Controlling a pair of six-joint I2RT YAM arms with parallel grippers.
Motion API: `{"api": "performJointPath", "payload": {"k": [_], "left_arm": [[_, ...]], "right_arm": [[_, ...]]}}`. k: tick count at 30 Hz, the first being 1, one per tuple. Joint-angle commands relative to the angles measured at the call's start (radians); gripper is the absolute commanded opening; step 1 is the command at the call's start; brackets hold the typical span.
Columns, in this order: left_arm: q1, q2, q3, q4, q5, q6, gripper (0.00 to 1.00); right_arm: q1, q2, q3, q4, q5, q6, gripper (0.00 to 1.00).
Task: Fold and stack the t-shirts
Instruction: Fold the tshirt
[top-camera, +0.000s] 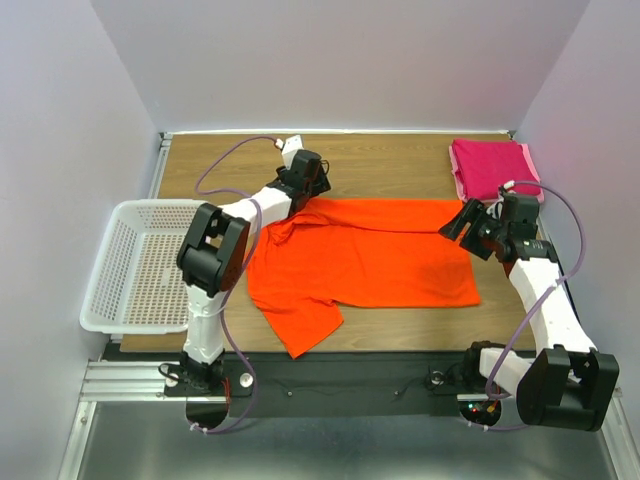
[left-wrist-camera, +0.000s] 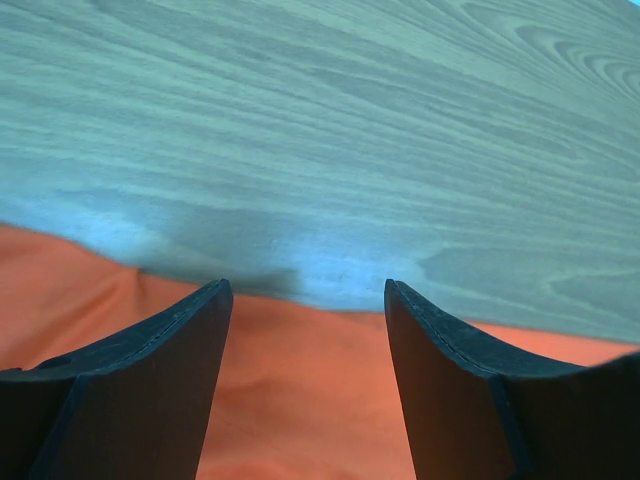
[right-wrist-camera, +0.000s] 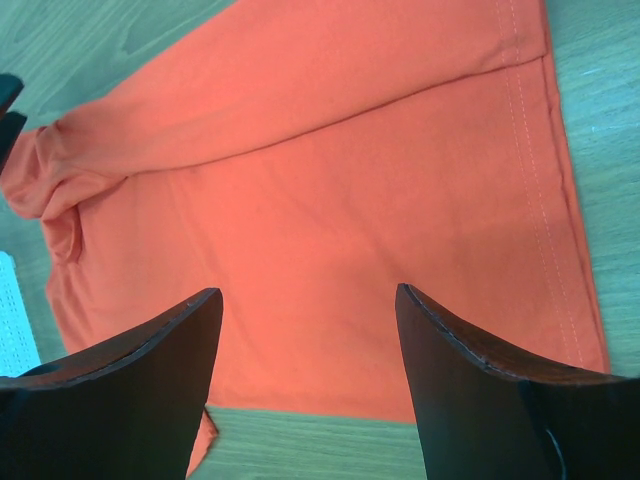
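Pale lilac walls (top-camera: 330, 60) box me in on three sides. The wood-grain desk (top-camera: 400, 160) fills the bottom of the box, with me bolted along its near edge.

Biggest thing on it by far is the orange t-shirt (top-camera: 370, 260). It's laid out flat across the middle, hem end pointing to my right and neck end to my left. One sleeve pokes out toward the near edge on the left. Its far long edge looks doubled over on itself, and that band shows up pretty clearly from the right wrist view.

Next down in size, the white lattice basket (top-camera: 105, 250) sits at the desk's left edge, just beside my left arm (top-camera: 215, 250) and apart from the orange cloth.

Then there's the magenta t-shirt (top-camera: 492, 167), folded into a neat block in the far right corner with a paler pink edge showing around it. It's near the orange one's far right corner but not touching it.

Now the small stuff, aka me. My left end effector (left-wrist-camera: 305, 285) is low over the far left edge of the orange shirt, jaws spread wide and nothing gripped, with bare wood showing beyond it. My right end effector (right-wrist-camera: 305, 290) hovers above the hem end of the same shirt, jaws just as wide apart, also holding nothing.
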Motion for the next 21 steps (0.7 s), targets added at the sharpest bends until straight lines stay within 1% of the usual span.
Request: {"api": "performJointPath", "payload": {"k": [1,2,3,5,6,9,10,12,13,15,17,20,21], "left_arm": [[-0.015,-0.226,-0.074,-0.015,-0.051,0.039,0.74],[-0.018,-0.293,-0.101,-0.024,-0.068,0.022,0.74],[-0.022,-0.324,-0.154,-0.059,-0.074,-0.012,0.74],[-0.026,-0.396,-0.202,-0.102,-0.088,-0.036,0.74],[-0.029,-0.415,-0.248,-0.153,-0.087,-0.053,0.74],[-0.029,-0.479,-0.331,-0.207,-0.074,-0.065,0.74],[-0.029,-0.510,-0.389,-0.213,-0.070,-0.072,0.72],[-0.029,-0.538,-0.446,-0.221,-0.076,-0.069,0.69],[-0.027,-0.559,-0.496,-0.219,-0.077,-0.050,0.67],[-0.026,-0.571,-0.547,-0.212,-0.074,-0.023,0.63],[-0.026,-0.568,-0.570,-0.202,-0.071,0.034,0.60],[-0.024,-0.555,-0.595,-0.178,-0.079,0.103,0.58],[-0.024,-0.549,-0.598,-0.166,-0.080,0.147,0.57]], "right_arm": [[0.008,-0.032,-0.017,0.000,0.003,-0.018,0.76],[0.008,-0.036,-0.016,-0.002,0.001,-0.020,0.76],[0.008,-0.038,-0.017,-0.002,0.000,-0.020,0.76],[0.008,-0.041,-0.017,-0.003,-0.005,-0.017,0.76],[0.008,-0.041,-0.016,-0.003,-0.010,-0.015,0.76],[0.008,-0.042,-0.016,-0.005,-0.019,-0.018,0.75],[0.008,-0.041,-0.014,-0.003,-0.022,-0.020,0.75],[0.008,-0.033,-0.011,-0.003,-0.036,-0.026,0.75],[0.008,-0.032,-0.013,-0.003,-0.040,-0.026,0.75],[0.008,-0.026,-0.013,-0.003,-0.056,-0.026,0.75],[0.008,-0.021,-0.013,-0.002,-0.063,-0.027,0.75],[0.008,-0.016,-0.013,-0.003,-0.068,-0.027,0.74],[0.008,-0.016,-0.014,-0.002,-0.068,-0.027,0.74]]}}
